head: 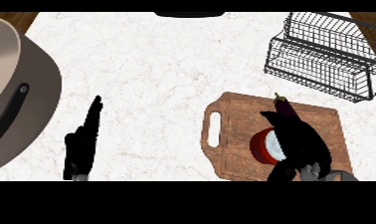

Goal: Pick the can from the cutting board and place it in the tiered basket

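A pale, marbled worktop fills the head view. At about four o'clock lies a wooden cutting board with a handle slot on its left side. On the board lies the can, on its side, red-walled with a pale end facing up and right. The right hand comes in from the lower edge at five o'clock and lies over the can's right side, its dark fingers curled around it so that much of the can is hidden. Just beyond the fingers, toward twelve o'clock on the board, a dark purple eggplant with a green stem shows; how far it runs under the hand cannot be told.

The tiered basket, of black wire, stands at two o'clock, well apart from the can and just beyond the board's far corner.

The left hand rests at eight o'clock on the worktop, fingers straight and pointing up the view, holding nothing. At nine o'clock a large grey pan with a dark handle reaches in from the left edge.
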`<act>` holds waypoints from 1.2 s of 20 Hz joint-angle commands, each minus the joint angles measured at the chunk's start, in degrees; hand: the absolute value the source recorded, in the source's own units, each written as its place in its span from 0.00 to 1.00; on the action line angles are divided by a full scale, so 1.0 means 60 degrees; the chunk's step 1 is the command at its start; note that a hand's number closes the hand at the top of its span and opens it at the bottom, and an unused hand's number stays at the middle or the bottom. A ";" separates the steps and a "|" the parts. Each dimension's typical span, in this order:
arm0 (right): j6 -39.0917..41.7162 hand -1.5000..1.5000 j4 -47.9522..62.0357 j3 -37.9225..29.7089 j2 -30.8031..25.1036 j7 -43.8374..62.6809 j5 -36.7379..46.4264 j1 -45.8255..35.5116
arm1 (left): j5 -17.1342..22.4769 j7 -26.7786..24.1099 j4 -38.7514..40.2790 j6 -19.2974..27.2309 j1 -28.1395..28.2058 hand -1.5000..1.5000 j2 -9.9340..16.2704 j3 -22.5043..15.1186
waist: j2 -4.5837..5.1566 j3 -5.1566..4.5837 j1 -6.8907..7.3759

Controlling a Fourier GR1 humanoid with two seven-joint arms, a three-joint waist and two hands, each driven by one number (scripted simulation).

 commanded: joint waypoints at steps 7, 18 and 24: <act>0.0351 1.00 0.1407 -0.0081 0.1309 -0.0409 0.0812 -0.0898 | 0.0005 0.0463 0.0629 -0.0310 -0.0519 0.50 -0.0097 0.0329 | 0.0083 -0.0026 0.0037; -0.1609 1.00 0.0889 -0.1966 -0.1984 -0.4545 0.1614 0.1238 | 0.0003 0.0264 0.0040 -0.0383 0.0364 0.50 -0.0141 0.0332 | 0.0056 -0.0004 -0.0251; -0.2084 1.00 0.2562 -0.5408 -0.3794 -0.7812 -0.0536 0.2115 | 0.0097 0.0352 -0.0045 -0.0250 0.0292 0.50 -0.0129 0.0584 | 0.0051 0.0002 -0.0397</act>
